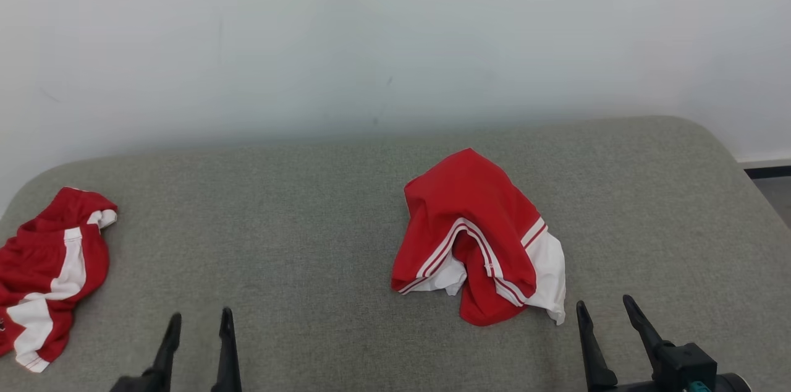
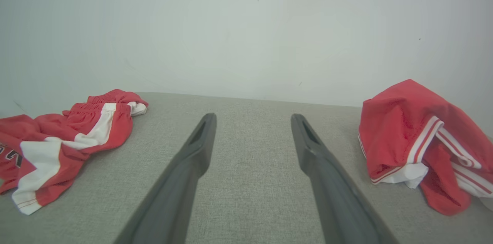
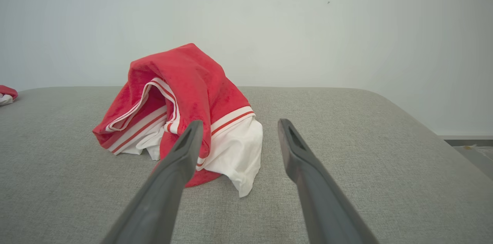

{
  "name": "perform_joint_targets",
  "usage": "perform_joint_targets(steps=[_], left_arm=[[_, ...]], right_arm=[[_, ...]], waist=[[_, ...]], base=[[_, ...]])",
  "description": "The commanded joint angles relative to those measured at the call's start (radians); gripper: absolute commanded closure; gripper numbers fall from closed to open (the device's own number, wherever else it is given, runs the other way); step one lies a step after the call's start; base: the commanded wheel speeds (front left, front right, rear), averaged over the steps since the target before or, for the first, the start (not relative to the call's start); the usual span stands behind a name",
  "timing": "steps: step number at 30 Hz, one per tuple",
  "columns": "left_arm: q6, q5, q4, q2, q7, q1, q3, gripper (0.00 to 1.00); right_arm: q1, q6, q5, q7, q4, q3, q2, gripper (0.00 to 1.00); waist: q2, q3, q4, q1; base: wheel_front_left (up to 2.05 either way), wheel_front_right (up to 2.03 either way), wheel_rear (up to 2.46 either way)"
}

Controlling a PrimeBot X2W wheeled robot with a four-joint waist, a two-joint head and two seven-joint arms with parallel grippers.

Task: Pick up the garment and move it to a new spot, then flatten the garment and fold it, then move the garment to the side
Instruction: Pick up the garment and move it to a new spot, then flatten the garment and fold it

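Observation:
A red garment (image 1: 476, 225) with white panels and striped trim lies crumpled in a heap on the grey padded table (image 1: 309, 225), right of centre. It also appears at the right of the left wrist view as the garment (image 2: 416, 136), and just ahead and left of the right fingers as the garment (image 3: 185, 97). My right gripper (image 1: 604, 303) stands open near the table's front edge, just right of the heap and apart from it. My left gripper (image 1: 201, 316) is open over bare table, well to the left of the heap. Nothing sits between either pair of fingers (image 2: 200, 140) (image 3: 185, 147).
A second red-and-white garment (image 1: 49, 268) (image 2: 65, 140) lies rumpled at the table's far left edge, also visible left of the left fingers. A pale wall (image 1: 395, 39) runs behind the table. The table's right edge drops to the floor (image 1: 775, 191).

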Motion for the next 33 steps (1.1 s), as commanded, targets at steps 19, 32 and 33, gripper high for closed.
perform_joint_targets(steps=[19, 32, 33], left_arm=[[-0.080, 0.066, 0.026, -0.044, -0.001, 0.067, 0.127, 0.00], [-0.106, 0.087, 0.039, -0.062, -0.001, 0.055, 0.144, 0.00], [-0.105, 0.090, 0.040, -0.062, -0.001, 0.053, 0.141, 0.00]], right_arm=[[0.003, -0.002, -0.010, -0.024, 0.061, -0.029, -0.001, 0.00], [-0.039, -0.002, -0.025, -0.013, 0.076, 0.014, 0.000, 0.00], [-0.050, -0.002, -0.031, -0.007, 0.081, 0.026, 0.000, 0.00]], waist=[[0.0001, -0.014, 0.001, 0.0001], [0.0001, -0.005, 0.013, 0.0001], [0.0001, -0.002, 0.015, 0.0001]], base=[[0.00, 0.00, 0.00], [0.00, 0.00, 0.00], [0.00, 0.00, 0.00]])
